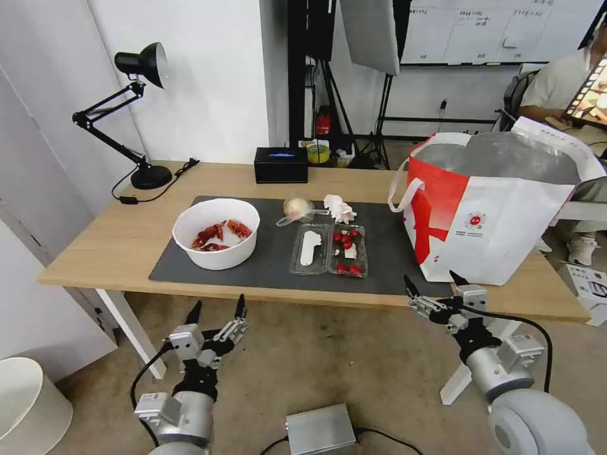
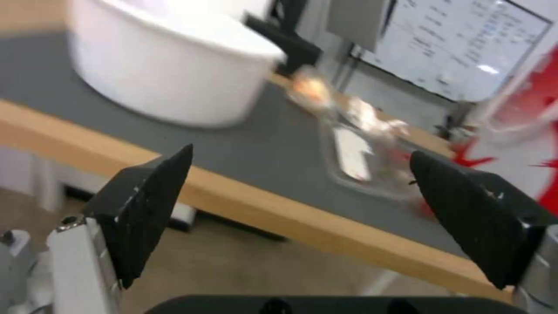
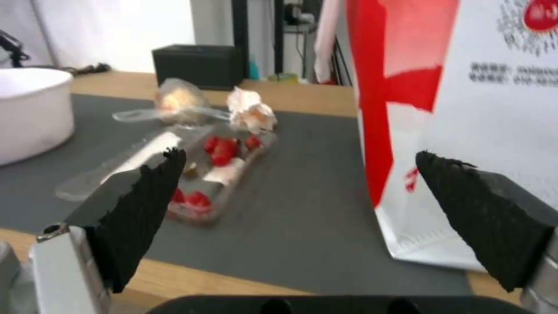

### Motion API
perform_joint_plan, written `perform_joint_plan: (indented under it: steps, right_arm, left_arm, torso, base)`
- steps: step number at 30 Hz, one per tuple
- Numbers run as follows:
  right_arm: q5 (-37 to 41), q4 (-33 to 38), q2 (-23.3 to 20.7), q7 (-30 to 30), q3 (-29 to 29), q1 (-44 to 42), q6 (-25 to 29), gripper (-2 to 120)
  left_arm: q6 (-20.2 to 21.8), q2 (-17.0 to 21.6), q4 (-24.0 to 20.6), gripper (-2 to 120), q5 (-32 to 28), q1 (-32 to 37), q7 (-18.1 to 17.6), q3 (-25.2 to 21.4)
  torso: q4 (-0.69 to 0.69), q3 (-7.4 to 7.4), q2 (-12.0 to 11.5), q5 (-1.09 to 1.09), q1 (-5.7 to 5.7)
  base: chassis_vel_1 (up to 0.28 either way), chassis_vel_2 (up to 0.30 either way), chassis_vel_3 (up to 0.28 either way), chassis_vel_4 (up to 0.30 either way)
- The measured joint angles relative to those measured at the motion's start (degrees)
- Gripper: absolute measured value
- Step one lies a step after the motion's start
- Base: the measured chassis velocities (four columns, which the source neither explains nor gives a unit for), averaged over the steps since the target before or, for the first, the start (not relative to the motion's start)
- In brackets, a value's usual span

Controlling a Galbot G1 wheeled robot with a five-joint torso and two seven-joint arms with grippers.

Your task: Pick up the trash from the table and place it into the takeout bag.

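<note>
White bowl [image 1: 217, 232] w/ red shells, dark grey mat [image 1: 272, 253], white/red bag [image 1: 493, 215], black box [image 1: 281, 164]

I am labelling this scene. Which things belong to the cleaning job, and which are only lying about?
Job: bowl, tray, tissue, wrapped lump, bag, table.
Lying about: black box, lamp.

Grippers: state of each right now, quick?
Left gripper: open, holding nothing, just off the table's near edge in front of the white bowl.
Right gripper: open, holding nothing, near the takeout bag.
</note>
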Motion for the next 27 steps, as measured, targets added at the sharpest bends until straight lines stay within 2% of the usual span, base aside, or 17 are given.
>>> perform_joint_plan:
  steps: [2,6,7,10,11,14,15,18,19,22,23,27]
  right_arm:
    - [0.1,0.2,-0.2,-0.2,0.1,-0.1,0.1,100]
    - [1.5,0.4,-1.8,-0.7,0.3,0.3,0.5,100]
    - [1.5,0.4,-1.8,-0.7,0.3,0.3,0.5,100]
    - [2.8,0.4,-2.7,-1.2,0.7,0.4,1.4,100]
    - [2.8,0.4,-2.7,-1.2,0.7,0.4,1.4,100]
    - [3.6,-0.4,-3.1,-1.7,0.9,0.9,2.5,100]
    - [3.6,-0.4,-3.1,-1.7,0.9,0.9,2.5,100]
    - [3.9,-1.4,-3.4,-2.2,0.8,1.6,3.3,100]
    - [3.9,-1.4,-3.4,-2.2,0.8,1.6,3.3,100]
    - [4.2,-2.5,-3.8,-2.2,0.7,2.6,3.4,100]
    - [4.2,-2.5,-3.8,-2.2,0.7,2.6,3.4,100]
    - [4.3,-3.7,-3.9,-2.2,0.7,3.4,3.4,100]
  left_arm:
    - [1.3,0.4,0.1,100,-2.0,-0.9,-0.7,0.9]
    - [5.5,0.8,-0.2,100,-10.6,-3.5,-3.8,3.8]
    - [5.5,0.8,-0.2,100,-10.6,-3.5,-3.8,3.8]
    - [7.9,0.6,-0.9,100,-18.1,-5.3,-7.5,6.3]
    - [7.9,0.6,-0.9,100,-18.1,-5.3,-7.5,6.3]
    - [10.3,0.4,-1.7,100,-27.0,-8.0,-11.7,8.5]
    - [10.3,0.4,-1.7,100,-27.0,-8.0,-11.7,8.5]
    - [11.8,0.1,-1.3,100,-34.4,-11.6,-15.1,10.2]
    - [11.8,0.1,-1.3,100,-34.4,-11.6,-15.1,10.2]
    - [12.4,-0.3,1.6,100,-39.4,-16.8,-18.4,11.7]
    - [12.4,-0.3,1.6,100,-39.4,-16.8,-18.4,11.7]
    - [12.4,-1.0,5.0,100,-43.9,-22.6,-22.4,13.0]
  torso:
    - [-0.01,0.0,0.0,0.0,0.0]
    - [0.0,0.0,0.0,0.01,0.0]
    - [0.0,0.0,0.0,0.01,0.0]
    - [0.0,0.0,0.0,0.01,0.0]
    - [0.0,0.0,0.0,0.01,0.0]
    - [0.0,0.0,0.0,0.02,0.0]
    - [0.0,0.0,0.0,0.02,0.0]
    - [0.0,0.0,0.0,0.02,0.0]
    - [0.0,0.0,0.0,0.02,0.0]
    - [0.0,0.0,0.0,0.01,0.0]
    - [0.0,0.0,0.0,0.01,0.0]
    - [0.0,0.0,0.0,0.02,0.0]
  base:
    - [0.0,0.0,0.0,0.0]
    - [0.0,0.0,0.0,0.0]
    - [0.0,0.0,0.0,0.0]
    - [0.0,0.0,0.0,0.0]
    - [0.0,0.0,0.0,0.0]
    - [0.0,0.0,0.0,0.0]
    - [0.0,0.0,0.0,0.0]
    - [0.0,0.0,0.0,0.0]
    - [0.0,0.0,0.0,0.0]
    - [0.0,0.0,0.0,0.0]
    - [0.0,0.0,0.0,0.0]
    - [0.0,0.0,0.0,0.0]
